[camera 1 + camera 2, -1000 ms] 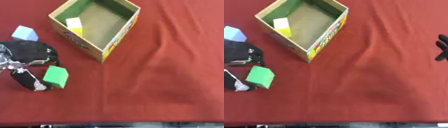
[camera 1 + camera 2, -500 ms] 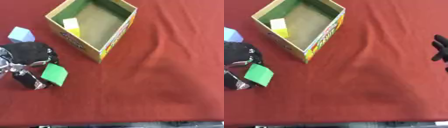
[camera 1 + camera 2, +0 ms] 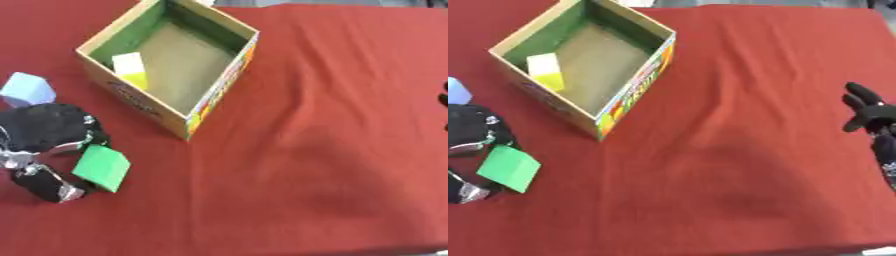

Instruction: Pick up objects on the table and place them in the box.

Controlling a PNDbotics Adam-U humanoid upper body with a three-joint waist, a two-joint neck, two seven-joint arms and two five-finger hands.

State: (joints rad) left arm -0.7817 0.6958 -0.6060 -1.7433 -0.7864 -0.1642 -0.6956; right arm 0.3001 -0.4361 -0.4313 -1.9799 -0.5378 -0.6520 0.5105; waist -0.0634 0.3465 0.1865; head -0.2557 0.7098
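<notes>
Green block (image 3: 101,168) sits pinched in your left hand (image 3: 48,150), fingers curled around it. Beyond that hand stands the box (image 3: 220,86). Your right hand (image 3: 870,116) rests with fingers relaxed, holding nothing.

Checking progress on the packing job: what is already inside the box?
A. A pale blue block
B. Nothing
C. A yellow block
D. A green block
C. A yellow block lies in the box against its left wall, while the green block is in the left hand and the pale blue block sits on the table outside the box.
</notes>
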